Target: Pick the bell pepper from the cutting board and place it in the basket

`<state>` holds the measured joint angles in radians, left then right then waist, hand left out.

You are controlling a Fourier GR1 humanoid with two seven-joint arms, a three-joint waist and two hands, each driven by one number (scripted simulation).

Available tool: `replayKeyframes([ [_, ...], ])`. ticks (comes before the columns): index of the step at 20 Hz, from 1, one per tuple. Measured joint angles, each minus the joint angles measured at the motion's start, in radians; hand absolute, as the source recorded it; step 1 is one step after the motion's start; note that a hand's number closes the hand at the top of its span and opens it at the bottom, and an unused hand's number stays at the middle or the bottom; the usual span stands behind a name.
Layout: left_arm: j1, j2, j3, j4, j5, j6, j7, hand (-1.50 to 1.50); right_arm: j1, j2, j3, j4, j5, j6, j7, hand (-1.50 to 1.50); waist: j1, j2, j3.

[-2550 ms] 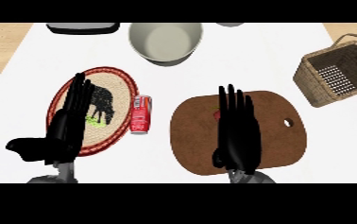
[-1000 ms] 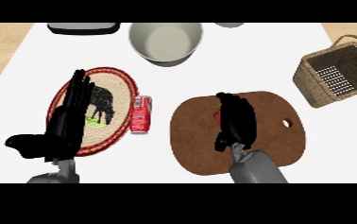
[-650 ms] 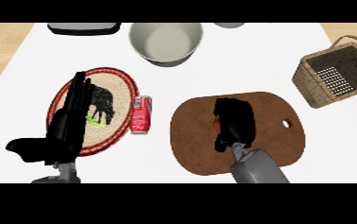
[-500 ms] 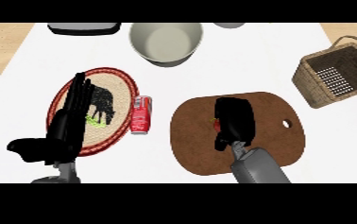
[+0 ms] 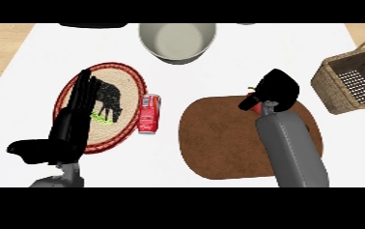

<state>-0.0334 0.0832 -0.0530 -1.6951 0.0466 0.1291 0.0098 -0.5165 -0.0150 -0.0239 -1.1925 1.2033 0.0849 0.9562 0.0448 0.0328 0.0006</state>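
The red bell pepper shows only as a small red patch with a green stem, at the far edge of the brown cutting board. My right hand is curled round it and hides most of it. Whether the pepper still touches the board I cannot tell. The wicker basket stands at the right edge, a short way right of that hand. My left hand rests open at the lower left, fingers straight, over a round plate.
A red-rimmed woven plate with a black animal figure lies at the left. Beside it a red can lies on its side. A grey bowl stands at the back centre, a dark tray at the back left.
My right hand has curled round the pepper and moved right and away across the board, toward the basket. The left hand has stayed put.
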Motion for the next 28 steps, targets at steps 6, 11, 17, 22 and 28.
replayKeyframes([
  [6,-0.018,-0.008,-0.028,0.008,-0.005,-0.015,-0.001,0.00,-0.218,-0.085,-0.178,0.188,0.046,-0.067,0.102,1.50,0.052,0.013,0.001],
  [11,-0.021,-0.014,-0.049,0.008,-0.014,-0.020,0.000,0.00,-0.379,-0.125,-0.251,0.281,0.108,-0.181,0.121,1.50,0.075,0.012,0.001],
  [17,-0.043,-0.012,-0.044,0.014,-0.013,-0.020,0.018,0.00,-0.558,-0.137,-0.269,0.339,0.227,-0.326,0.128,1.50,0.074,0.005,-0.001],
  [22,-0.037,-0.016,-0.044,0.014,-0.014,-0.016,0.021,0.00,-0.695,-0.133,-0.293,0.401,0.310,-0.397,0.137,1.50,0.064,-0.001,-0.002],
  [28,-0.033,-0.027,-0.039,0.030,-0.020,-0.002,0.010,0.00,-0.809,-0.130,-0.351,0.485,0.401,-0.430,0.187,1.50,0.041,-0.007,-0.003],
])
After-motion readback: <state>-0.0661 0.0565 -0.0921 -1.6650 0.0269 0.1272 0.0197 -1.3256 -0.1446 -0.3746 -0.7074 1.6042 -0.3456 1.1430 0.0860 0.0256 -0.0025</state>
